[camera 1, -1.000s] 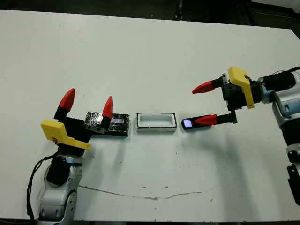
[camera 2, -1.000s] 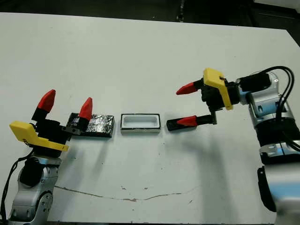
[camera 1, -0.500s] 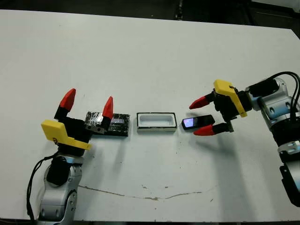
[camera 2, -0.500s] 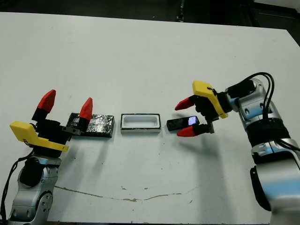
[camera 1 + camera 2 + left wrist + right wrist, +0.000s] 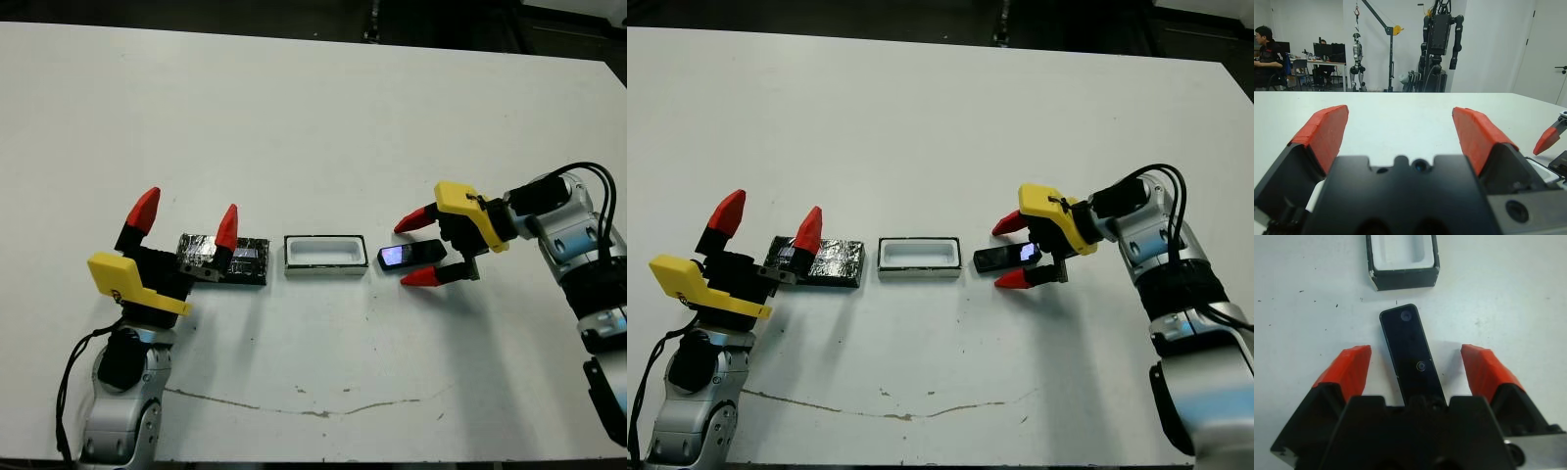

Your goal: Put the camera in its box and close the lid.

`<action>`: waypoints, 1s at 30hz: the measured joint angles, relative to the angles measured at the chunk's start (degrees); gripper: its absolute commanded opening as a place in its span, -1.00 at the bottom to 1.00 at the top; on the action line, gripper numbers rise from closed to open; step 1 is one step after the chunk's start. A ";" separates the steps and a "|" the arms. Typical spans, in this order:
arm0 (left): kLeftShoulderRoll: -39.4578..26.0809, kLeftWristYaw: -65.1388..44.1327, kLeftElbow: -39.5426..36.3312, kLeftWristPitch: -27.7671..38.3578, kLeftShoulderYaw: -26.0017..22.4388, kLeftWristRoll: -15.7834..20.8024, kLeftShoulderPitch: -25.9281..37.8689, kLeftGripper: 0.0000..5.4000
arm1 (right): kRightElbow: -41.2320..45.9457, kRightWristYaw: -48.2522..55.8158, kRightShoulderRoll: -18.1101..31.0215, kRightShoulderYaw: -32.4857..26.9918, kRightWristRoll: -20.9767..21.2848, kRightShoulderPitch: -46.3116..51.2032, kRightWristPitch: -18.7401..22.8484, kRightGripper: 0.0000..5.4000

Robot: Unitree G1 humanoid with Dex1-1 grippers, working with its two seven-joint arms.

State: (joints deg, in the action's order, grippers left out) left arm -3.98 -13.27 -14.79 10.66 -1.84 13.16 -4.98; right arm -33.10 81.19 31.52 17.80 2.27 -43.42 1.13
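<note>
On the white tabletop (image 5: 313, 117) three task things are laid in a row, and the box (image 5: 326, 257) is taken as the landmark. Furthest to the box's left, the left pincer (image 5: 184, 219) is held released, its two red tips spread wide and nothing between them. One tip is seen over the lid (image 5: 224, 259), which lies flat just to the left of the box with a narrow gap; that tip is held well above the lid, not touching it. The lid is shown as a black slab with crinkled silvery markings on top. The box itself is open, white inside with a thin dark rim, and nothing is seen in it.

Just to the right of the box, close but apart from it, the camera (image 5: 410, 256) is found lying flat: a slim black bar, with a bluish shiny patch at the end nearest the box. Its long axis is pointed roughly at the box, tilted slightly off the box's line. The right pincer (image 5: 416, 250) is released and is placed astride the camera's far end, one tip on each long side, as the right wrist view confirms; neither tip is seen touching it. The right arm is judged much the nearer one for the grasp, and the coming move is judged to turn on closing across the camera's narrow width.
</note>
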 measured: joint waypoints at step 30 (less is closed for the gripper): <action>0.13 0.38 -0.21 0.00 -0.04 -0.03 -0.05 1.00 | 6.60 0.69 2.57 2.60 0.82 0.68 6.45 -0.39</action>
State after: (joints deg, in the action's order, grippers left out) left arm -3.85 -12.90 -15.00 10.66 -1.89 13.13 -5.03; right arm -26.50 81.88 34.10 20.41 3.09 -42.74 7.58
